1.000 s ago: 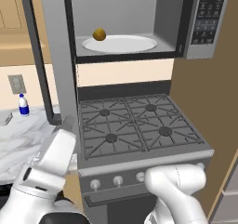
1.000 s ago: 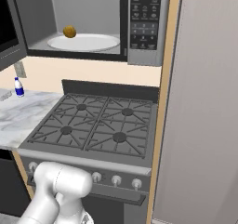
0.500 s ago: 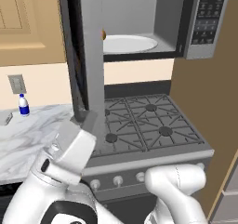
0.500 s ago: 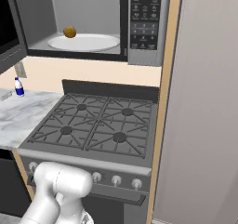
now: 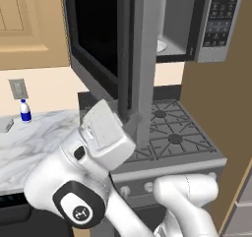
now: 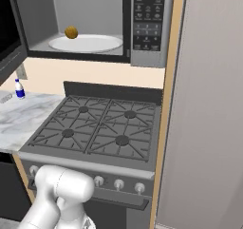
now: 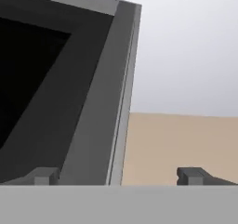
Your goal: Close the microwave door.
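Note:
The microwave hangs above the stove, its cavity showing a white round plate with a small brown ball on it. The microwave door stands half swung, its black glass facing left and its silver-grey edge toward the camera, hiding most of the cavity. My gripper is low against the door's bottom edge. In the hand view my gripper is open, fingertips wide apart, and the door's grey frame runs down between them.
The black gas stove lies below the microwave with its knobs at the front. A marble counter to the left carries a small blue-capped bottle. A tall beige panel walls off the right.
In the left base view the door has swung from wide open toward the cavity, now covering most of it. My hand has risen and moved right along with the door's lower edge.

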